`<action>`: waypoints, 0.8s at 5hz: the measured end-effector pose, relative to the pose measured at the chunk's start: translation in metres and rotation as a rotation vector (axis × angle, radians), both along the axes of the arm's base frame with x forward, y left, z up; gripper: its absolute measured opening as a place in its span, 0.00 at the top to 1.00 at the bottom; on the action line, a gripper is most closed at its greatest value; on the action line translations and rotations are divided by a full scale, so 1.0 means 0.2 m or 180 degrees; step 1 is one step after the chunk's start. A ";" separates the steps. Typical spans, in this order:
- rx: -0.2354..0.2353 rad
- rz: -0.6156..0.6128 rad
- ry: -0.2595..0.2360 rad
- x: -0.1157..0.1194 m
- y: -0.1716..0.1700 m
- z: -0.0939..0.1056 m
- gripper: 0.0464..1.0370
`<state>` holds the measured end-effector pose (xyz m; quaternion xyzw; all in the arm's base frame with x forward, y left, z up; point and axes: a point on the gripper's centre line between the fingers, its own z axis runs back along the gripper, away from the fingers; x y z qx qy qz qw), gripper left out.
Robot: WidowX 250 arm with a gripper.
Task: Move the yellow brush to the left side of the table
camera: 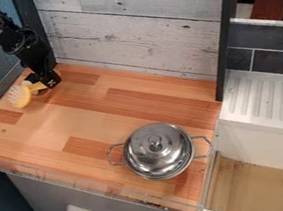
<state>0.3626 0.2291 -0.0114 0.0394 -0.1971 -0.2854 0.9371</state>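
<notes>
The black gripper (44, 82) hangs low over the back left corner of the wooden table, right at the handle of the yellow brush. The yellow brush (21, 98) has its round head with pale bristles to the left of the gripper, and its short handle runs right, partly hidden by the gripper. Whether the handle is held, I cannot tell.
A lidded metal pot (158, 150) with two side handles stands at the table's front right. Grey wood panelling (131, 23) rises behind the table (98, 114), and a white ridged drainboard (265, 100) lies to the right.
</notes>
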 end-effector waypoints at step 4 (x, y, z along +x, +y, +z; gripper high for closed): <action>0.0046 -0.0145 0.0289 -0.13 -0.21 -0.11 0.48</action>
